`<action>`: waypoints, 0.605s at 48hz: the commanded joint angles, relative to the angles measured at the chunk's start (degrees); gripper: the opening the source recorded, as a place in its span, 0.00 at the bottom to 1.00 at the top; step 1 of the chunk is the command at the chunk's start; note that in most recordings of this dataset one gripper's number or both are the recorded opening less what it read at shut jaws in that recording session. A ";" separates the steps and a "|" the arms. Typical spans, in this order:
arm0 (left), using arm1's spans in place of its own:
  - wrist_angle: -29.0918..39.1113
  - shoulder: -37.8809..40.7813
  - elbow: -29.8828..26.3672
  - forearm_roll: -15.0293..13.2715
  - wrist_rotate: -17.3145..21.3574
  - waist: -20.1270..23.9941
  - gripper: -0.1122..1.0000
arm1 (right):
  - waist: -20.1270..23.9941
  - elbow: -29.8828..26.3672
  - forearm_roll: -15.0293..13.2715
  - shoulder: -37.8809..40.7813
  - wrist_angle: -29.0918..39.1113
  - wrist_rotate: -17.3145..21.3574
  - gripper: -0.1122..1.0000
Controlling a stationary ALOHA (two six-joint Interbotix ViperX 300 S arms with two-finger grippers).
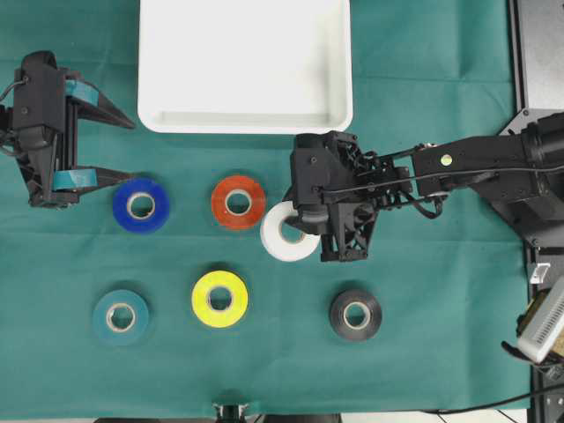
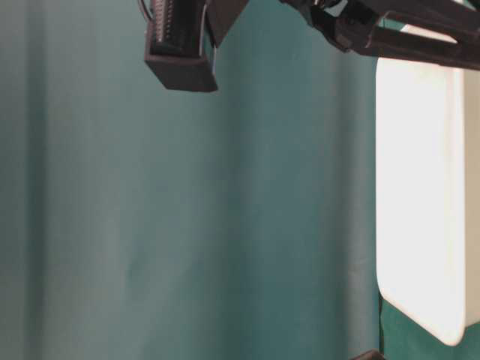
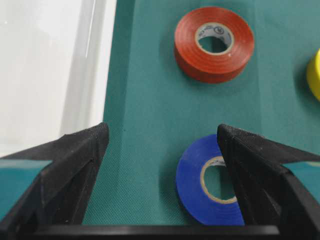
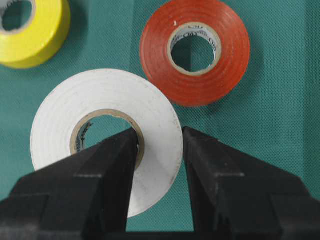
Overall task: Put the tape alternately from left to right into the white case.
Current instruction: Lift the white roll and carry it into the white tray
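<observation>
My right gripper [image 1: 298, 222] is shut on the white tape [image 1: 284, 238], one finger inside its core and the other outside the ring [image 4: 100, 95]. The red-orange roll [image 1: 238, 202] lies just to its left, also seen in the right wrist view [image 4: 195, 52]. My left gripper [image 1: 130, 150] stands open at the left edge, its lower finger beside the blue roll [image 1: 141, 205], which lies flat on the cloth [image 3: 197, 190]. The teal [image 1: 121, 316], yellow [image 1: 219, 300] and black [image 1: 356, 315] rolls form the front row. The white case [image 1: 245, 62] sits at the back and holds nothing.
Green cloth covers the table. The case's rim [image 3: 50, 70] lies close to the right of my left gripper's fingers. The right arm's base and other equipment [image 1: 546, 317] stand along the right edge.
</observation>
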 commanded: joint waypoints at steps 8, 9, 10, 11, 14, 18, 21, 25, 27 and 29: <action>-0.35 -0.79 -0.62 -0.18 0.09 0.09 0.95 | -1.23 -2.81 -1.76 -1.05 -0.18 0.44 0.12; -0.35 -0.79 -0.53 -0.09 0.09 0.09 0.95 | -1.41 -2.99 -2.02 -0.97 -0.18 0.53 0.12; -0.35 -0.70 -0.62 -0.09 0.09 0.09 0.95 | -1.67 -3.16 -2.29 -0.88 -0.18 0.53 0.12; -0.35 -0.70 -0.53 -0.09 0.09 0.09 0.95 | -1.93 -3.25 -2.46 -0.79 -0.09 0.53 0.12; -0.26 -0.70 -0.62 -0.09 0.09 0.09 0.95 | -3.08 -3.78 -3.08 -0.53 -0.09 0.53 0.12; -0.35 -0.70 -0.53 -0.18 0.09 0.09 0.95 | -4.66 -4.22 -3.69 -0.18 -0.09 0.53 0.12; -0.35 -0.70 -0.70 -0.09 0.09 0.09 0.95 | -6.42 -4.57 -4.48 0.09 -0.09 0.53 0.12; -0.35 -0.70 -0.70 -0.09 0.09 0.09 0.95 | -8.53 -4.92 -5.63 0.35 -0.09 0.53 0.12; -0.35 -0.70 -0.70 -0.09 0.09 0.09 0.95 | -9.58 -5.19 -6.15 0.53 -0.09 0.53 0.12; -0.35 -0.70 -0.79 -0.09 0.09 0.09 0.95 | -10.72 -5.45 -6.77 0.88 -0.09 0.44 0.12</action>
